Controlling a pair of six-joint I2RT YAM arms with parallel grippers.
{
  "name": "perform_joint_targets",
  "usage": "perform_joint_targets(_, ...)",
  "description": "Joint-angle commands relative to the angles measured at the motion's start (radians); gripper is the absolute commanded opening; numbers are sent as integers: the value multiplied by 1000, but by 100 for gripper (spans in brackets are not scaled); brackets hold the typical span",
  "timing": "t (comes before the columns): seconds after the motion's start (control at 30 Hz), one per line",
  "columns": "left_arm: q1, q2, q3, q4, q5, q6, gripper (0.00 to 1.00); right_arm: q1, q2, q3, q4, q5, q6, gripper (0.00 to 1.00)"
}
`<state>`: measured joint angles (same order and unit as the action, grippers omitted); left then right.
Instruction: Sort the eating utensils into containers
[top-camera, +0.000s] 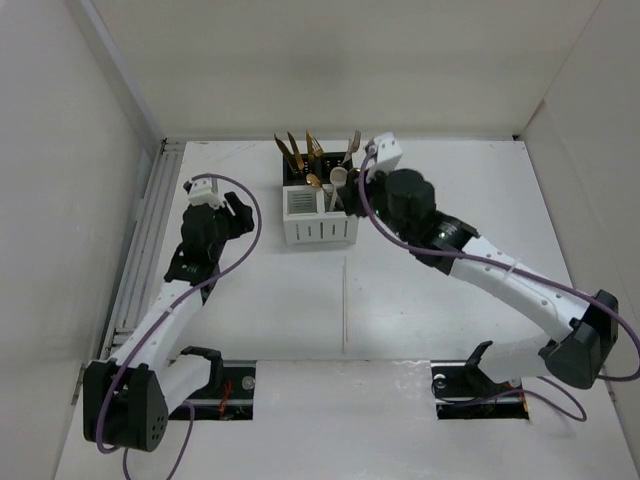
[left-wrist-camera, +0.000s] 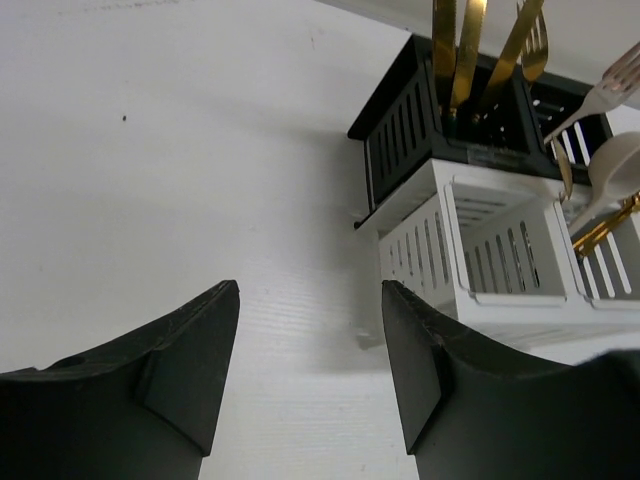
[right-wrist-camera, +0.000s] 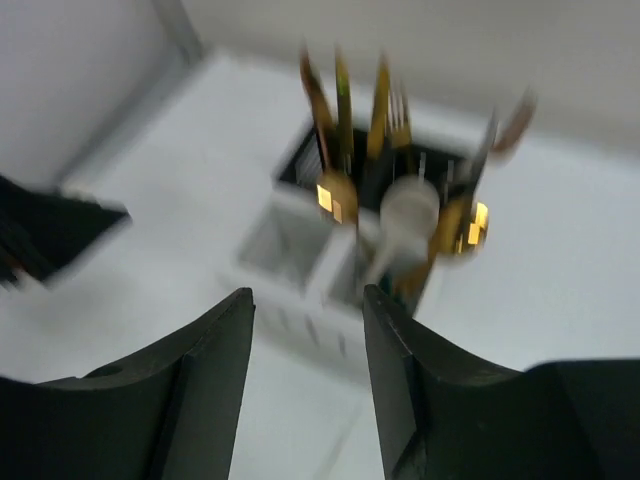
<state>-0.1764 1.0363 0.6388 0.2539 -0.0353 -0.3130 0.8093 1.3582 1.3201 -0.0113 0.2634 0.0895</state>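
The white container (top-camera: 318, 228) stands at the table's back middle, with the black container (top-camera: 296, 160) right behind it. Several gold eating utensils (top-camera: 312, 150) stand upright in the black one. A cream spoon (top-camera: 339, 177) and gold pieces stand in the white one's right compartment; its left compartment (left-wrist-camera: 500, 240) looks empty. My right gripper (right-wrist-camera: 308, 295) hovers just right of and above the white container (right-wrist-camera: 290, 245), open, nothing between its fingers; this view is blurred. My left gripper (left-wrist-camera: 310, 290) is held well above the table left of the containers, open and empty.
A slotted rail (top-camera: 140, 240) runs along the left wall. White walls close in the back and both sides. A thin pale line (top-camera: 345, 305) lies on the table in front of the containers. The arm bases (top-camera: 330, 385) sit at the near edge.
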Motion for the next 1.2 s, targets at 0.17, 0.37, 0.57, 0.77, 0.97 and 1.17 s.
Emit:
perform_joint_targets(0.17, 3, -175, -132, 39, 77, -84, 53, 160, 27, -312, -412, 46, 413, 43)
perform_joint_targets(0.37, 3, -240, -154, -31, 89, -106, 52, 169, 136, -363, -411, -12, 452, 42)
perform_joint_targets(0.57, 3, -278, -165, -59, 89, -115, 52, 188, 206, -372, -374, -33, 452, 38)
perform_joint_targets(0.77, 3, -288, -165, -59, 89, -115, 52, 188, 254, -394, -345, -44, 452, 36)
perform_joint_targets(0.97, 3, -288, -174, -59, 89, -115, 52, 206, 286, -374, -345, -44, 461, 36)
perform_joint_targets(1.17, 3, -297, -174, -59, 80, -115, 52, 217, 320, -343, -387, -24, 470, 36)
